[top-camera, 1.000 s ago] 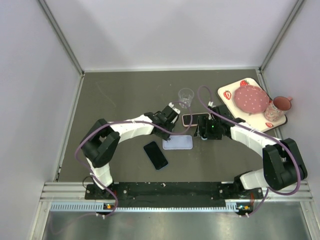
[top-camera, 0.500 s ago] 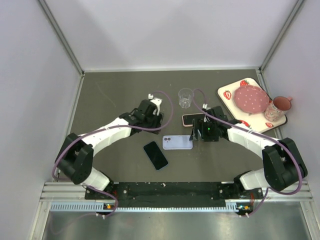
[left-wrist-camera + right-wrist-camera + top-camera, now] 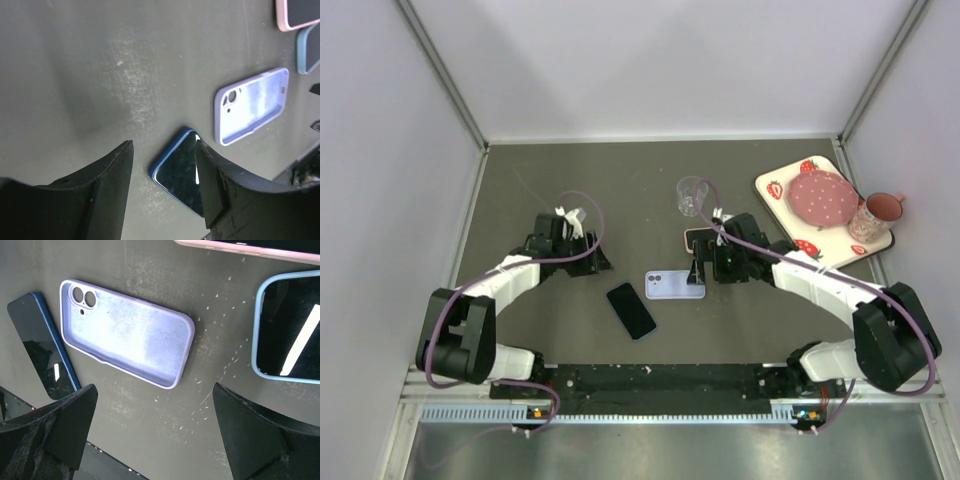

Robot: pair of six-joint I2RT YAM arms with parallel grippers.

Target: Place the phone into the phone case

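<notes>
A dark phone [image 3: 631,310] lies flat and slanted on the grey surface [image 3: 550,175], toward the middle of the near edge. Just to its right and a little farther in lies the lilac phone case [image 3: 675,285], close to the phone but not touching it. The right gripper [image 3: 697,270] hangs at the case's right end. The left gripper [image 3: 594,258] sits left of the phone, toward the left edge. A clear cup [image 3: 691,196] stands mid-surface, and a strawberry-print tray [image 3: 780,205] occupies the far right corner.

Soft, even light from overhead, with a white glare streak on the phone [image 3: 179,176] screen — wrist-view foregrounds blurred.
</notes>
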